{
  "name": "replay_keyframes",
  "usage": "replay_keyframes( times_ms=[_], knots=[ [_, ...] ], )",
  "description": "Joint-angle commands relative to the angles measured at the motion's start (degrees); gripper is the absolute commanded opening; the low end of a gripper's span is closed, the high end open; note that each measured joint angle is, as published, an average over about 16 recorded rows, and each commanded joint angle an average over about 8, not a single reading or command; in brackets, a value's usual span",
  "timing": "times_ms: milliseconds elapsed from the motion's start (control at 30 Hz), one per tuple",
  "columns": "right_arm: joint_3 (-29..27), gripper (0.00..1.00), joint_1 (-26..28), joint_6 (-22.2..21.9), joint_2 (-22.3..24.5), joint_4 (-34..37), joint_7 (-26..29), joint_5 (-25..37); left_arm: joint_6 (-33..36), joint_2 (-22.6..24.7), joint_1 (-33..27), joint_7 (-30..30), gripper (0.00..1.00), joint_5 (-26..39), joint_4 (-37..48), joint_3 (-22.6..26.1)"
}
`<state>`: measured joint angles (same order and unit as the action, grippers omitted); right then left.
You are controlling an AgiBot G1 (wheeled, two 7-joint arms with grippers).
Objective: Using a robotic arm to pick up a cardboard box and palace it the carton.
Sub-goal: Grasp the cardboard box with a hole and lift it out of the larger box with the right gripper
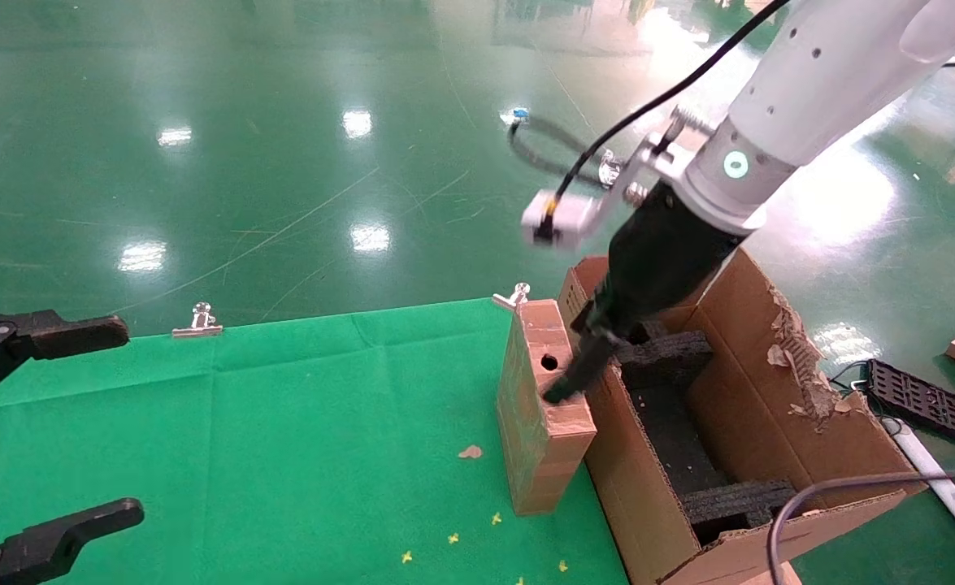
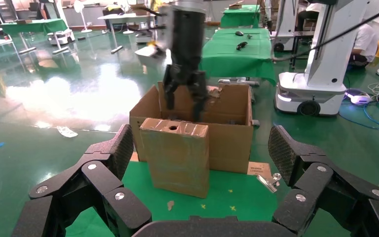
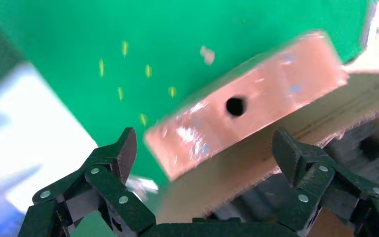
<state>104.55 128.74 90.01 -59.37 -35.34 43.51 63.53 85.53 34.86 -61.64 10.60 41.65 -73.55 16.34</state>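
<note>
Your right gripper (image 1: 575, 370) hangs just over the cardboard box (image 1: 540, 406), fingers spread wide and gripping nothing; the right wrist view shows both pads clear of the top edge with its round hole. The box stands upright on its narrow end on the green cloth (image 1: 282, 422), right against the outer wall of the carton (image 1: 770, 422), which sits open with black foam (image 1: 672, 422) inside. It looks slim, stiff and probably light, but worn at the corners and taped glossy, so expect it to slip a little. I'd straddle the narrow top edge and squeeze the two broad faces, near the middle by the hole. Standing that tall, a nudge could tip it over. Your left gripper (image 1: 38, 422) sits parked at the near left, jaws wide apart.
</note>
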Motion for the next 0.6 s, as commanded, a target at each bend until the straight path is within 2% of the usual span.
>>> replay_keyframes(
  times_ms=[33,300,600],
  knots=[
    [0.0,1.00,-0.6,-0.3,-0.9,5.7,3.6,-2.0,0.0,0.0,0.0,0.0,1.00,0.0,0.0,0.0],
    [0.6,1.00,-3.6,0.4,-4.1,17.1,10.2,-4.6,0.0,0.0,0.0,0.0,1.00,0.0,0.0,0.0],
    [2.8,1.00,-5.7,0.9,-5.7,20.3,13.8,-5.1,0.0,0.0,0.0,0.0,1.00,-0.1,0.0,0.1]
  ],
)
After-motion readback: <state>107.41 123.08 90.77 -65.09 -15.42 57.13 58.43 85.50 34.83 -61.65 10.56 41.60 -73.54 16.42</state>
